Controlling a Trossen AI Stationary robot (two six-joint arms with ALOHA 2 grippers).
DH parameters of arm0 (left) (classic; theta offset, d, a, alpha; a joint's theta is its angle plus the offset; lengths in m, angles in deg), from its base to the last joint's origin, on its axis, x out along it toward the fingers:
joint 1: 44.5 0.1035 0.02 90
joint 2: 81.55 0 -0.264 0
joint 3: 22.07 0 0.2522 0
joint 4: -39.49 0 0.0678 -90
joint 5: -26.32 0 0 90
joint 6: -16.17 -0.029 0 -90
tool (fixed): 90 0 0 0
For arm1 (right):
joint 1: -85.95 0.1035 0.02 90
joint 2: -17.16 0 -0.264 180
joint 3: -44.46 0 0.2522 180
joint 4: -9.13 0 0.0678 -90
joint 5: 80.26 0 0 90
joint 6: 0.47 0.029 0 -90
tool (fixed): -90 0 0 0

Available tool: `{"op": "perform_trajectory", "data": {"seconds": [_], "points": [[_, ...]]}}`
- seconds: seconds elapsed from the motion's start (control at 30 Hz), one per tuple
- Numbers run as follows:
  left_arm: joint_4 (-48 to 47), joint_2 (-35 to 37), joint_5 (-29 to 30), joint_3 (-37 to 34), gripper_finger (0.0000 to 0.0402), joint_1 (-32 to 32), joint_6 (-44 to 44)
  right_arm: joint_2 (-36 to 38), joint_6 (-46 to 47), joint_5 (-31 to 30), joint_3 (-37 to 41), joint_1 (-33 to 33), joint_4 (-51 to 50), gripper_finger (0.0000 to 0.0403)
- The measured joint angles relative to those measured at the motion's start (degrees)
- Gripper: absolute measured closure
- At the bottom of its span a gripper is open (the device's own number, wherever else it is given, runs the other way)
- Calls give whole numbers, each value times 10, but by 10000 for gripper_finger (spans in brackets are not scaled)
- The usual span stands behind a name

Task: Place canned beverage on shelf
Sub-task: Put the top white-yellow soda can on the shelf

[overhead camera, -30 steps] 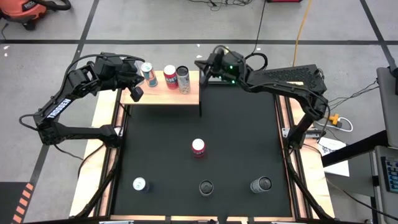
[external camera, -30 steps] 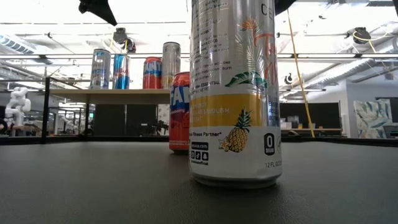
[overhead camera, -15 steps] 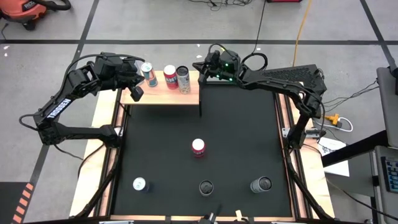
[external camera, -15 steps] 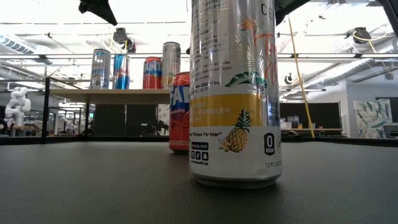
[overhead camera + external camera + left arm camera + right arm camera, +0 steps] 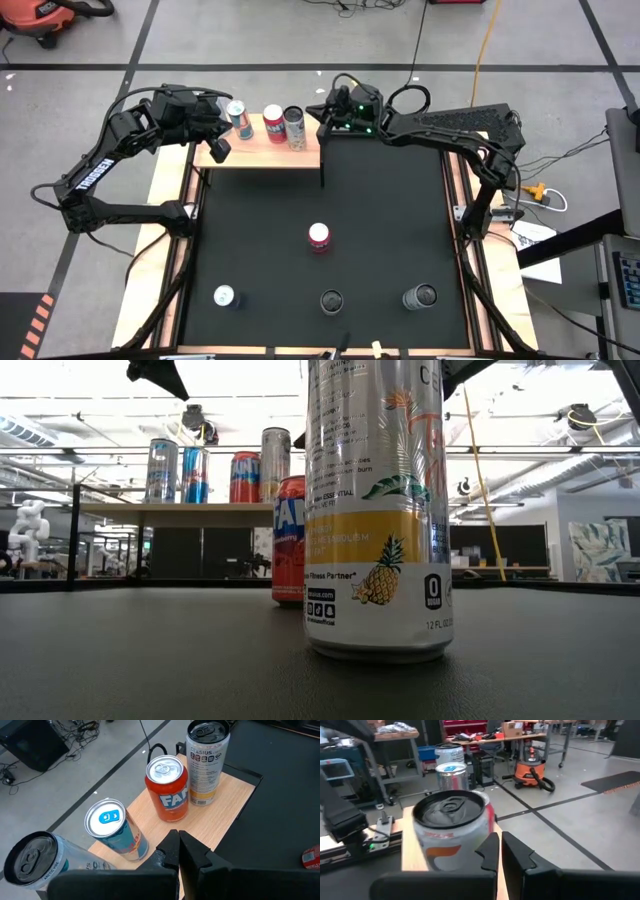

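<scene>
**Both pincers empty at the shelf; loose cans stand well down the tabletop**

High view: the shelf [image 5: 262,152], a pale smooth wood board, carries a row of upright cans at its far edge. The left pincer [image 5: 217,150] hangs over its left part, the right pincer [image 5: 322,108] at its right end; both are closed on nothing. The white-topped red can [image 5: 319,236] stands mid-mat, well apart from both, slightly nearer the right arm, I judge; three more cans line the near edge.

Low view: a glossy pineapple-print can [image 5: 375,510] stands upright, its long axis vertical, the red can [image 5: 289,540] behind it.

Left wrist view: fingers together above the shelf's cans.

Right wrist view: fingers together just beside a silver can [image 5: 451,834].
</scene>
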State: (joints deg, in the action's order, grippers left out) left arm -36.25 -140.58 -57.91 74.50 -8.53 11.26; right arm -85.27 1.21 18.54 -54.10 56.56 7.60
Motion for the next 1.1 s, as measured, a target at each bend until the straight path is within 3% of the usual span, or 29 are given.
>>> {"op": "perform_trajectory", "data": {"seconds": [1.1], "points": [[2,-4,0,0,401,0,1,0,-6,3,0,63,-26,403]]}}
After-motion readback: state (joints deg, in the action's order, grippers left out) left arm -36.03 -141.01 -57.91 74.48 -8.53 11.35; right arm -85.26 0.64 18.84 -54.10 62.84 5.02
